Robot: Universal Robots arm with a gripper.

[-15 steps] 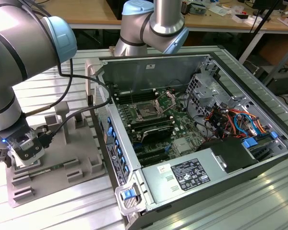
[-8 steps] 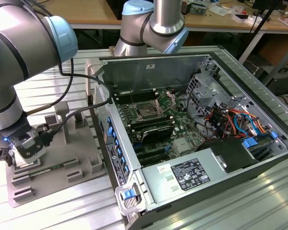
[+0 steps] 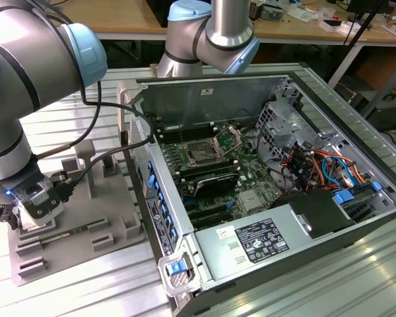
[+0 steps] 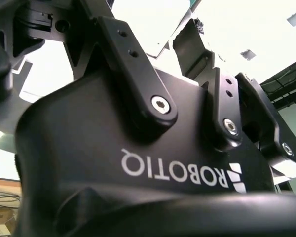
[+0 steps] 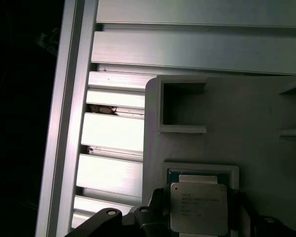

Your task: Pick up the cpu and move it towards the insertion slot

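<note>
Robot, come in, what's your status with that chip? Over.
Gripper low over the large grey plastic tray, right at the small flat silvery square cpu. Cpu far from the silver-framed square insertion slot. Metal computer case wall stands between.

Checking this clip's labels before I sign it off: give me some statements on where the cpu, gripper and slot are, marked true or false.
1. The gripper is down at the grey tray, on the exterior view's left of the computer case. True.
2. The cpu sits in the insertion slot. False: the first wrist view shows it at the tray, right by the gripper.
3. The insertion slot lies on the motherboard inside the case. True.
4. A cover closes the case. False: it is open, with the motherboard in plain sight.
</note>
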